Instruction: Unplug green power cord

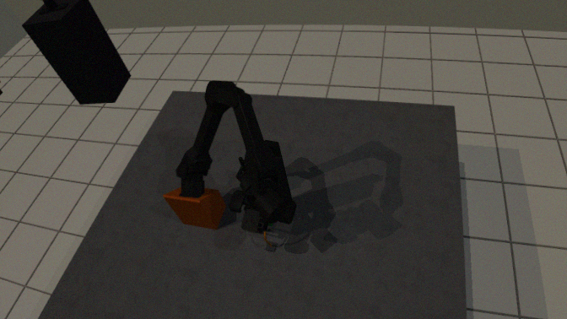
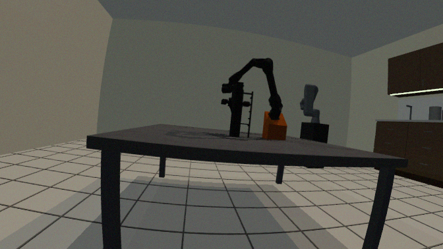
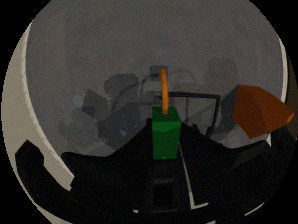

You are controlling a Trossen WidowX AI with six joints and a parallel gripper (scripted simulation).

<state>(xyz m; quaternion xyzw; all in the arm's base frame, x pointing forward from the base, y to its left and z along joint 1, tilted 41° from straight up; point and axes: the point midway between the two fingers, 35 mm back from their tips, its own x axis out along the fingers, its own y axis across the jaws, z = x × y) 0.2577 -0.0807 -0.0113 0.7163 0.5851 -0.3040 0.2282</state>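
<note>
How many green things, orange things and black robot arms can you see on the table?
Green: 1, the green plug, held between the gripper's fingers.
Orange: 2, the orange base block and the thin orange cord.
Black robot arms: 1, the arm standing on the orange base block.
Total: 4

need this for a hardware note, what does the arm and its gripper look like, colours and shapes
The arm is matte black throughout: slim boxy links joined by rounded joints, rising from an orange wedge-shaped base block. The gripper is black too, with two flat parallel fingers carrying thin pale edge lines. A ladder-like black rail runs beside the wrist section in the exterior view. No markings or loose cables are visible.
</note>
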